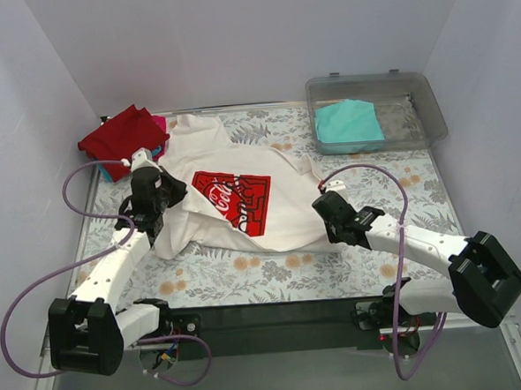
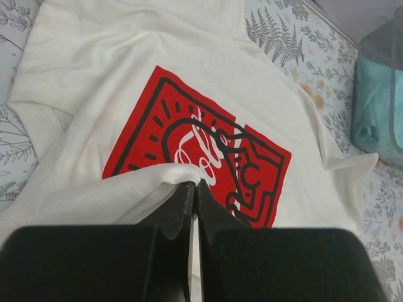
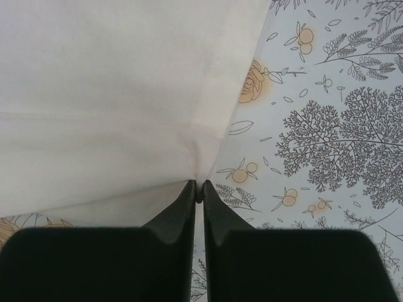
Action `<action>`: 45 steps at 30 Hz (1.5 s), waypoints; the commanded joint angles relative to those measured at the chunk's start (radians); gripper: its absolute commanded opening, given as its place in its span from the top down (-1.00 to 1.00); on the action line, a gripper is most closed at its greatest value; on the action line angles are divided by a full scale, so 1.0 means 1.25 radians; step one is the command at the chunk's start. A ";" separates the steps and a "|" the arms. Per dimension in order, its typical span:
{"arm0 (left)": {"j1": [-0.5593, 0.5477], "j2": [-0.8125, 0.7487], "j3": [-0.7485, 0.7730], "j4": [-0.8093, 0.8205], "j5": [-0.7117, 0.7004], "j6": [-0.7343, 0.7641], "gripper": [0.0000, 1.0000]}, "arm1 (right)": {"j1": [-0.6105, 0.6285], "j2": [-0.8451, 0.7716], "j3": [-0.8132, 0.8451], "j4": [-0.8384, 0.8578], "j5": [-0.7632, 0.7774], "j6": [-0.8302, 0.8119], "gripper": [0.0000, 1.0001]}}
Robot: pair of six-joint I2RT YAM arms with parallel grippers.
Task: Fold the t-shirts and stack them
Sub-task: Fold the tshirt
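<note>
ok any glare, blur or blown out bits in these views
Top external: soft even light, faint shadows, mild sheen on the clear bin. Left wrist: the red print on the white t-shirt is sharp; the left gripper is near-black, little detail. Right wrist: the shirt is nearly washed out above the right gripper, the floral table cover crisp.

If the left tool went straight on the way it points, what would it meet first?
Likely the white t-shirt: the left tool pinches a fold, and the red print lies just ahead. Depth is unclear.
</note>
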 commanded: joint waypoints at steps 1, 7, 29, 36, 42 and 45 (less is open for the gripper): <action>-0.002 0.031 0.049 0.068 -0.032 0.055 1.00 | -0.017 0.027 0.044 0.065 -0.027 -0.032 0.97; -0.002 0.149 0.112 0.087 -0.032 0.093 1.00 | -0.044 0.086 0.082 0.078 -0.039 -0.052 0.97; -0.002 0.355 0.244 0.145 -0.116 0.129 1.00 | -0.138 0.126 0.110 0.081 -0.070 -0.106 0.97; -0.002 0.425 0.283 0.144 -0.112 0.139 1.00 | -0.151 0.175 0.132 0.081 -0.074 -0.111 0.97; -0.002 0.478 0.308 0.142 -0.143 0.140 1.00 | -0.154 0.196 0.159 0.085 -0.070 -0.111 0.97; -0.001 0.491 0.322 0.146 -0.153 0.140 1.00 | -0.155 0.182 0.176 0.080 -0.068 -0.113 0.65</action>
